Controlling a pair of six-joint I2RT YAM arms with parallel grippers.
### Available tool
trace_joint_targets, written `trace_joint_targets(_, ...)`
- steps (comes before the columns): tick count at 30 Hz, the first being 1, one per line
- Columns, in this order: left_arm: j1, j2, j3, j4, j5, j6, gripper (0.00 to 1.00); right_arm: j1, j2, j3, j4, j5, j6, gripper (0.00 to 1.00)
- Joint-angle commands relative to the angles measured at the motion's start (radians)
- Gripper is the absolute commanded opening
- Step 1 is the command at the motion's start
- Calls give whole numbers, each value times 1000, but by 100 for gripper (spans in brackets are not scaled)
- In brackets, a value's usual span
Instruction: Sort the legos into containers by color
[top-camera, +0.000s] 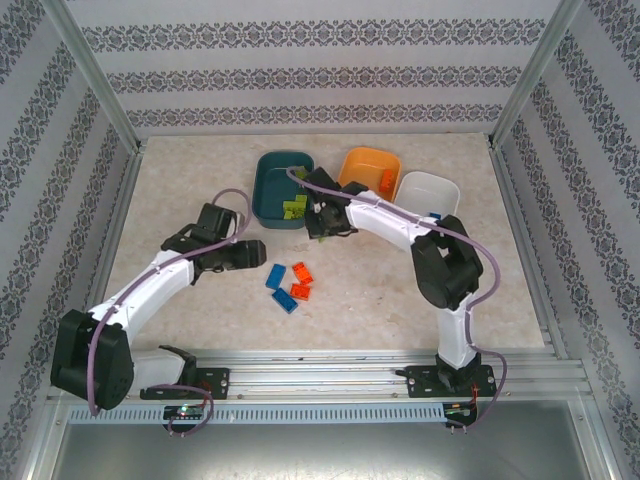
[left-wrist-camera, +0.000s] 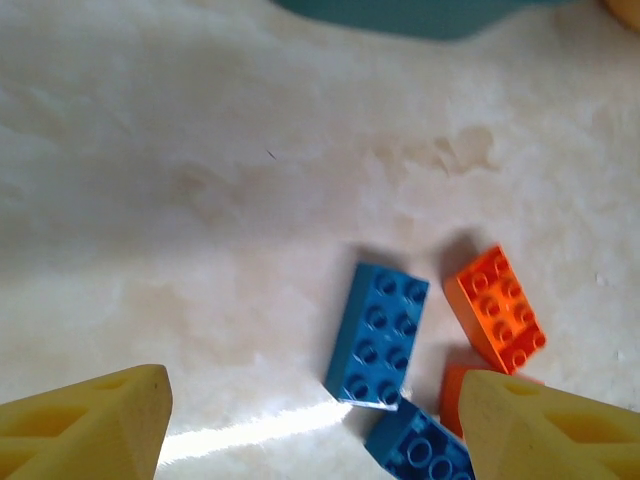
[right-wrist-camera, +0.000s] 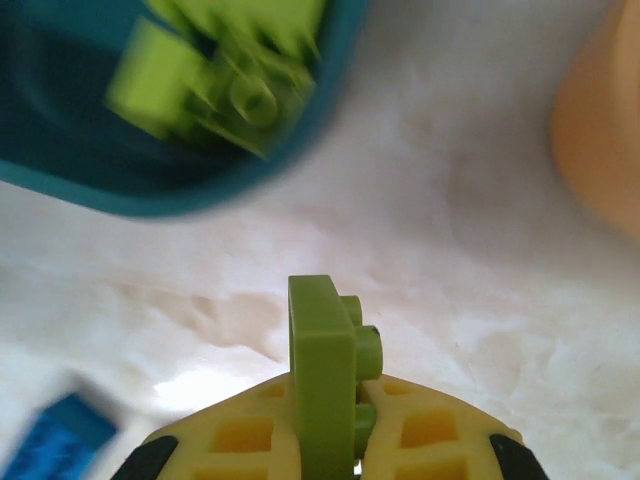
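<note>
My right fingers (right-wrist-camera: 240, 435) are closed on one lime-green brick (right-wrist-camera: 322, 370), held on edge with its studs pointing sideways. They hang over bare surface (right-wrist-camera: 450, 300), just short of the dark teal tray (right-wrist-camera: 200, 195), where the other green bricks (right-wrist-camera: 230, 70) lie. My left fingers (left-wrist-camera: 90, 425) stand wide apart and hold nothing, above the loose bricks.

Hazards, as I judge them:

1. Slip or pivot. The pads bear on a narrow part of the brick (most of it stands clear above them). A quick swing could turn it in the grip or throw it out.
2. Short release. The brick is outside the teal rim. Opening here drops it on the surface.
3. Rim strike. A low approach could catch the tray wall and push the tray.
4. Wrong tray. The orange tray (right-wrist-camera: 600, 140) lies close on the other side. An overshoot that way misplaces the colour.
5. Crowded pick on the left. A blue brick (left-wrist-camera: 378, 335) lies next to an orange brick (left-wrist-camera: 495, 308) and touches a second blue brick (left-wrist-camera: 420, 450). Closing off-centre may take two or scatter them.
6. Arm contact. In the top view both arms reach toward the middle. Moving together risks a collision.
</note>
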Motion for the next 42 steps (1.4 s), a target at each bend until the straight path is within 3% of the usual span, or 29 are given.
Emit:
trace_joint_targets(1, -63, 40, -6, -22, 7, -23, 76, -29, 14, 147, 9, -50, -10, 5)
trace_joint_targets(2, -75, 56, -3, -15, 6, -24, 76, -37, 45, 195, 5, -63, -10, 8)
trace_joint_targets(6, -99, 115, 4, 20, 18, -18, 76, -70, 209, 445, -53, -111, -26, 43)
trace_joint_targets(7, -102, 132, 7, 31, 23, -14, 77, -78, 244, 507, -84, -107, -33, 47)
trace_joint_targets(9, -112, 173, 14, 46, 34, -5, 77, -88, 260, 559, -121, -84, -53, 49)
trace_joint_targets(11, -126, 216, 29, 47, 29, 9, 77, -89, 202, 492, -94, -65, -70, 51)
trace_joint_targets(20, -146, 367, 61, 84, 35, 46, 73, -70, -245, -231, 151, -88, -34, 55)
trace_joint_targets(24, -149, 421, 83, 77, 19, 58, 55, -10, -339, -406, 188, -135, -32, 54)
trace_joint_targets(27, -149, 437, 96, 72, 22, 58, 36, 69, -367, -476, 192, -171, -62, 56)
trace_joint_targets(31, -142, 376, 88, 34, -44, 29, 28, 185, -358, -522, 217, -209, -104, 57)
trace_joint_targets(38, -45, 90, 74, -117, -172, -32, 26, 342, -248, -453, 181, -224, -141, 57)
trace_joint_targets(42, -1, -42, 134, -209, -189, -28, 27, 388, -214, -448, 191, -211, -134, 57)
